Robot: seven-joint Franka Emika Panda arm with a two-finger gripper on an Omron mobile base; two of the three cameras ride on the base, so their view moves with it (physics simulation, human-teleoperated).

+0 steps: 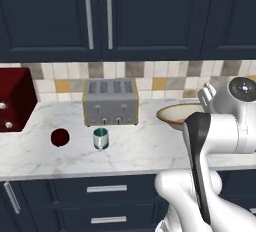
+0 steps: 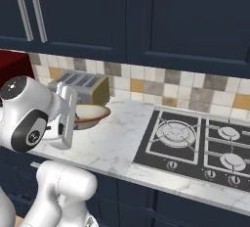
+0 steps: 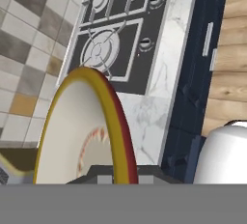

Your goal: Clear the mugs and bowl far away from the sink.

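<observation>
The bowl [image 1: 173, 115] is wide and shallow, cream inside with a tan rim. It hangs just above the marble counter [image 1: 135, 148], to the right of the toaster [image 1: 110, 102]. My gripper [image 3: 118, 175] is shut on the bowl's [image 3: 72, 131] rim, which runs up the hand view on edge. In the right base view the bowl [image 2: 91, 114] sits just past my hand. The dark maroon mug [image 1: 60, 137] and the silvery mug [image 1: 100, 138] with a teal inside stand upright on the counter in front of the toaster, apart from my gripper. The sink is out of view.
A dark red box-shaped appliance [image 1: 15, 101] stands at the counter's far left. A black gas cooktop [image 2: 195, 143] is set into the counter to the right. Dark blue cabinets [image 1: 100, 16] hang above and the tiled backsplash [image 2: 161, 81] runs behind.
</observation>
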